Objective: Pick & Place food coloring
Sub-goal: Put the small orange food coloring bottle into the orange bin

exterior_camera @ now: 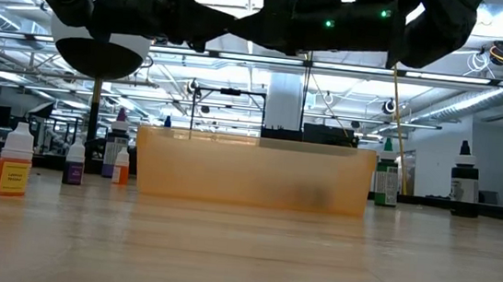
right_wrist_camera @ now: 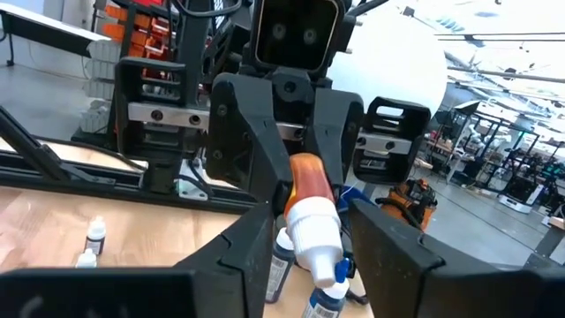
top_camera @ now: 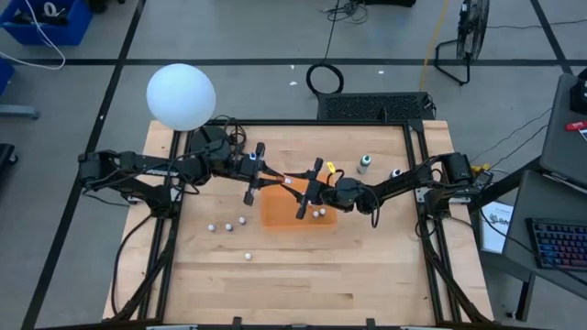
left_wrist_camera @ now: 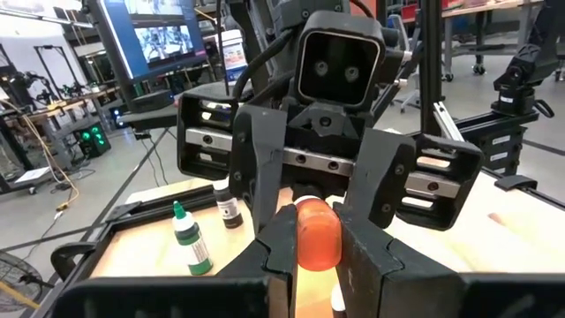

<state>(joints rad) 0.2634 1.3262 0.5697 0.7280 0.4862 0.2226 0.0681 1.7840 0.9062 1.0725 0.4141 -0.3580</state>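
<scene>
Above the orange tray (top_camera: 280, 209), the left end effector (top_camera: 275, 176) is clenching an orange food coloring bottle (left_wrist_camera: 316, 233); the right end effector (top_camera: 295, 189) is facing it, fingers flanking its white cap without gripping

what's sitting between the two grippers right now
An orange bottle with a white cap, pinched by the left gripper and reaching the right gripper; both wrist views show it.

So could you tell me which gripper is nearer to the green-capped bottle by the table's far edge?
Right. The right gripper is above the orange tray, nearer the green-capped bottle; the left gripper lies farther off.
</scene>
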